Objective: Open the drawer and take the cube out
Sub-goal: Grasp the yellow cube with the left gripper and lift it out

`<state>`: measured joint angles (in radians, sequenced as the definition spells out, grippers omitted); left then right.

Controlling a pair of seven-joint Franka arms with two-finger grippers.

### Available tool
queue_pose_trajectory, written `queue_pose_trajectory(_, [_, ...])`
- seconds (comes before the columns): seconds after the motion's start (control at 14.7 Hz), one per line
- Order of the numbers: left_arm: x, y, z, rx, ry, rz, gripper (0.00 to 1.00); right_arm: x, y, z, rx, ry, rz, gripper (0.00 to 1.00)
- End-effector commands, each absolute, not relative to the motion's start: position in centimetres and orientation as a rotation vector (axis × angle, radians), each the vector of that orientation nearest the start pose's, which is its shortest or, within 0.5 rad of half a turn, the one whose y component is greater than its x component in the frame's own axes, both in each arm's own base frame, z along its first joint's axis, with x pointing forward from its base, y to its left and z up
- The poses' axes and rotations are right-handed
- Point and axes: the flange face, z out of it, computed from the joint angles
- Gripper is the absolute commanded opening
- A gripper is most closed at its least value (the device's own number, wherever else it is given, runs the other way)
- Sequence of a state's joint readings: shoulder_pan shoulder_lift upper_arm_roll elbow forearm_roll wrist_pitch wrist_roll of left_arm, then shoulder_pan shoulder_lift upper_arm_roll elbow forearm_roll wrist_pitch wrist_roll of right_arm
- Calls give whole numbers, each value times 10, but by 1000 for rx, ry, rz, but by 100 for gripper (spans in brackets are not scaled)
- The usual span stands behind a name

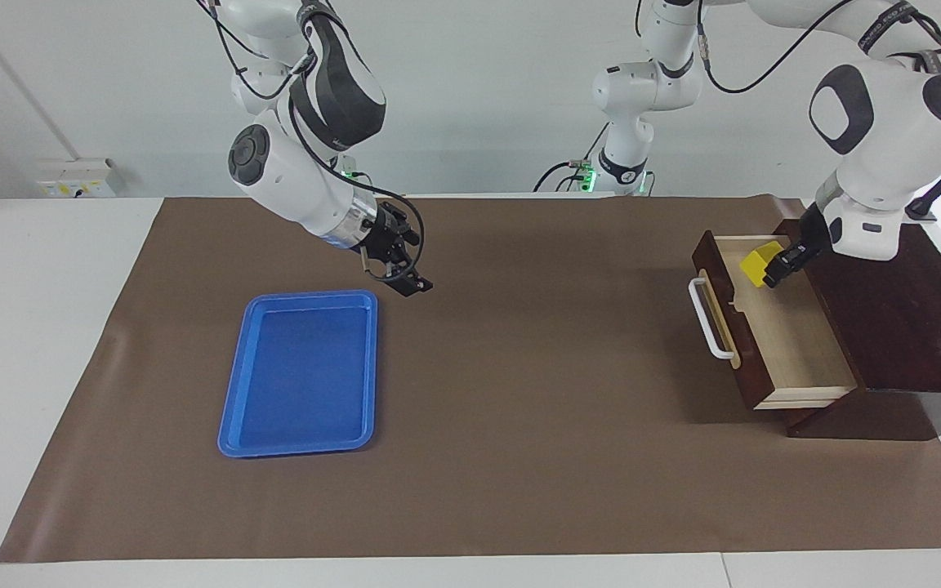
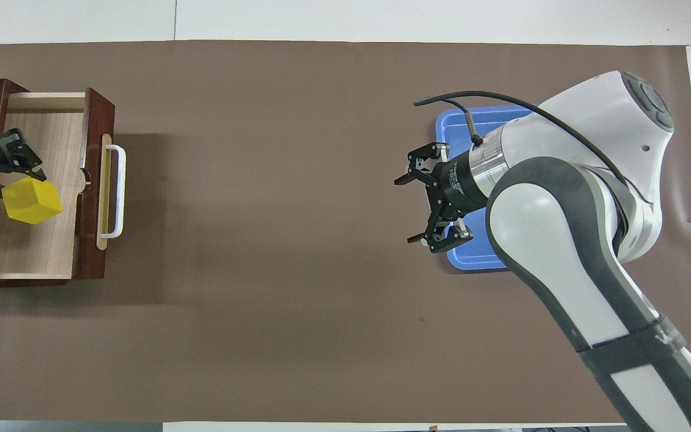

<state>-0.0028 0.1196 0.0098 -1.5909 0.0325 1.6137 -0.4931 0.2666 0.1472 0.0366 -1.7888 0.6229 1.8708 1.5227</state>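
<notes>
Facing view — left tool [image 1: 771, 274] holds cube [image 1: 759, 263] up over the pulled-out drawer [image 1: 789, 343].
Cube [image 2: 29, 201] is pinched in the left tool [image 2: 6, 180], clear of the pale drawer [image 2: 33, 252] floor, w/ the white handle [image 1: 707, 320] just past it toward mid-desk. Right tool [image 1: 408, 279] hangs w/ fingers spread wide [image 2: 435, 207] over the brown mat [image 1: 519, 367], beside the blue tray [image 1: 303, 371] — the tray sits toward the right arm's end of the desk.
</notes>
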Motion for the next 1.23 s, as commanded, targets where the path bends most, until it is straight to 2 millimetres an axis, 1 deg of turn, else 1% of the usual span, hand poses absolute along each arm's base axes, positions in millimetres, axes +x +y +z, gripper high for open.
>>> queue_pose_trajectory(0.0, [578,-42,574,-2918,-1010,158,0,560,232,478,-2010,1788,747,100])
queue_pose_trajectory(0.07, [572,-73,577,-2871,-1137,149,0,560,235,479,-2008,1783,744,100])
queue_pose_trajectory(0.2, [560,-129,574,-2737,-1408,129,0,560,242,477,-1998,1779,740,100])
queue_pose_trajectory(0.27, [552,-154,571,-2693,-1533,126,0,560,249,476,-1973,1773,760,100])
queue_pose_trajectory(0.34, [545,-173,569,-2664,-1616,121,0,559,257,473,-1971,1766,756,100])
queue_pose_trajectory(0.41, [536,-192,564,-2612,-1701,118,0,560,257,474,-1962,1769,752,100])
queue_pose_trajectory(0.54, [525,-214,558,-2484,-1934,103,0,560,260,472,-1925,1782,782,100])
queue_pose_trajectory(0.61, [521,-222,555,-2420,-2044,101,0,560,268,472,-1914,1783,786,100])
queue_pose_trajectory(0.68, [516,-232,551,-2369,-2129,96,0,559,280,467,-1907,1794,783,100])
queue_pose_trajectory(0.75, [509,-240,544,-2336,-2188,86,0,562,283,467,-1891,1809,778,100])
queue_pose_trajectory(0.82, [501,-244,540,-2329,-2215,77,0,563,284,467,-1880,1818,784,100])
queue_pose_trajectory(0.89, [495,-250,537,-2338,-2206,80,0,564,293,466,-1875,1827,793,100])
queue_pose_trajectory(0.95, [493,-253,535,-2342,-2196,82,0,562,311,462,-1896,1813,802,100])
queue_pose_trajectory(1.02, [491,-255,536,-2344,-2194,80,0,562,323,457,-1902,1812,798,100])
queue_pose_trajectory(1.16, [488,-261,536,-2346,-2192,80,0,559,337,452,-1907,1807,789,100])
